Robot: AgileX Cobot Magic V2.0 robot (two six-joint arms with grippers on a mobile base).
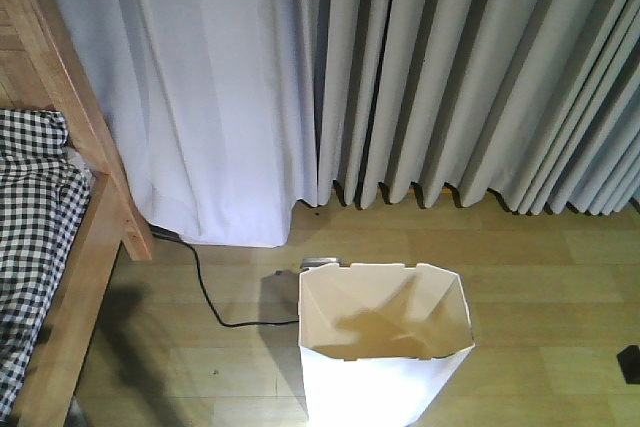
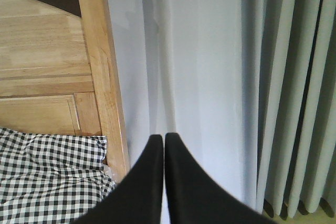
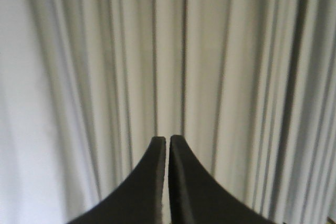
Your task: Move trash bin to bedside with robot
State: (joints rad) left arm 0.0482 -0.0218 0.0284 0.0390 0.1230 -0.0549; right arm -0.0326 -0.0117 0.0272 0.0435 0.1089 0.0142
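Note:
The white trash bin [image 1: 385, 347] stands upright on the wooden floor at the bottom centre of the front view, its angular rim open and nothing inside. The bed [image 1: 95, 197], light brown timber with black-and-white checked bedding [image 1: 30, 207], fills the left edge, a gap of floor away from the bin. In the left wrist view my left gripper [image 2: 164, 137] is shut on nothing, pointing at the bed's headboard post [image 2: 105, 77] and white curtain. My right gripper [image 3: 168, 139] is shut on nothing too, facing grey curtain folds. Neither arm shows in the front view.
White and grey curtains [image 1: 400, 77] hang along the back wall down to the floor. A black cable [image 1: 215, 302] runs over the floor from the bed leg to a small grey box [image 1: 320, 264] behind the bin. A dark object [image 1: 629, 362] lies at the right edge.

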